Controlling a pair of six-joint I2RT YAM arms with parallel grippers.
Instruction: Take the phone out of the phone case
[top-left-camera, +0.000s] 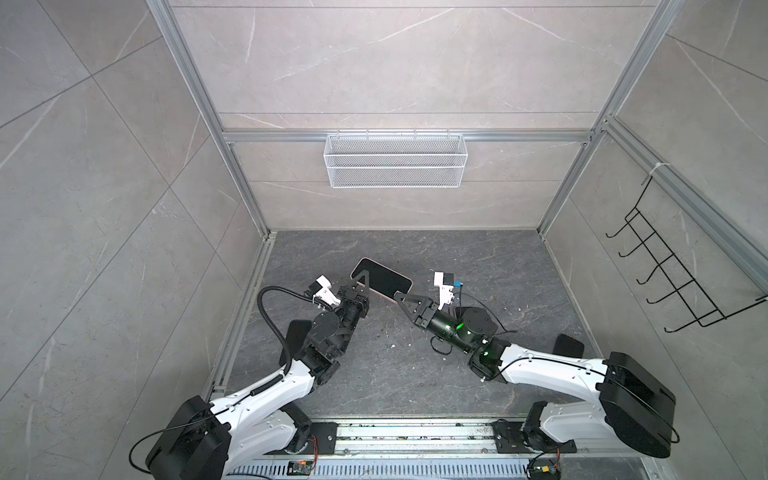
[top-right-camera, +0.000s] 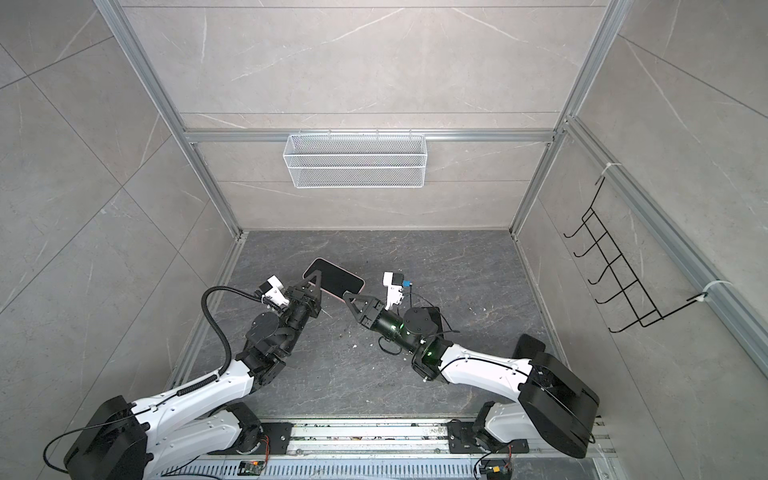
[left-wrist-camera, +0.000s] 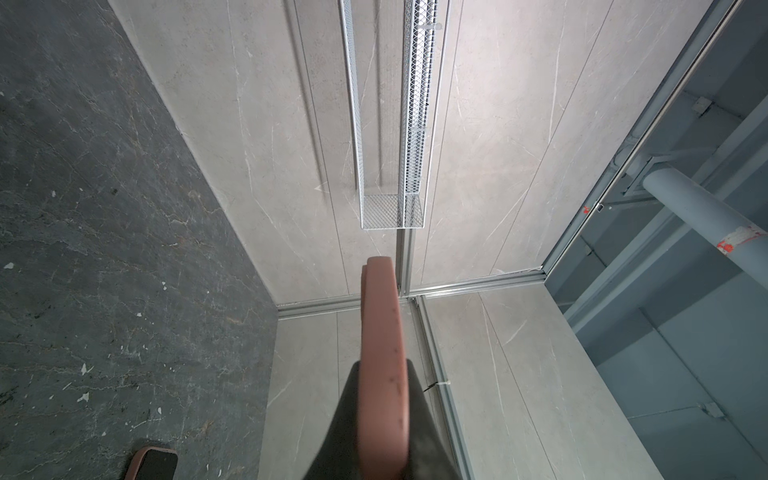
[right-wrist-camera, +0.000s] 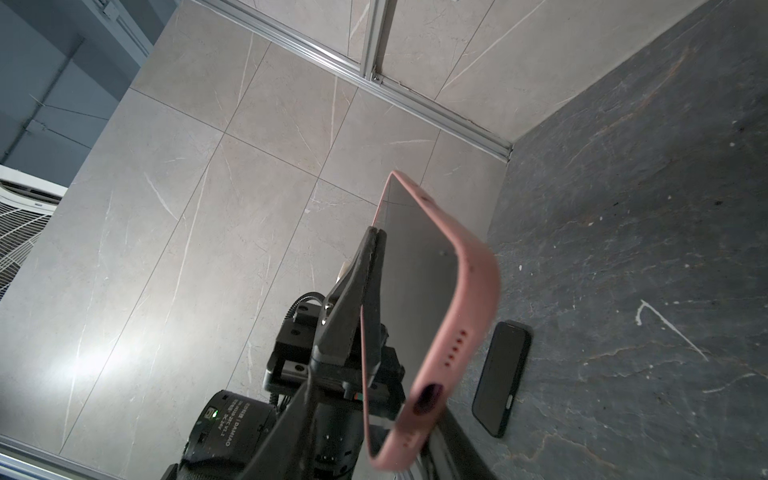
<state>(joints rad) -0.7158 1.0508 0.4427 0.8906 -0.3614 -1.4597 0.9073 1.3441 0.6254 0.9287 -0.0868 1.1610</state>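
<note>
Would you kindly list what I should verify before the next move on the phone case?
1. Left gripper clamped on the long edge of the phone case: ok.
2. Case held off the table: ok.
3. Phone seated in the case: ok.
4. Right gripper placed at the case's end corner: ok.
5. Right gripper's hold on the case rim: not yet.
6. Black phone lying on the table, clear of both grippers: ok.
</note>
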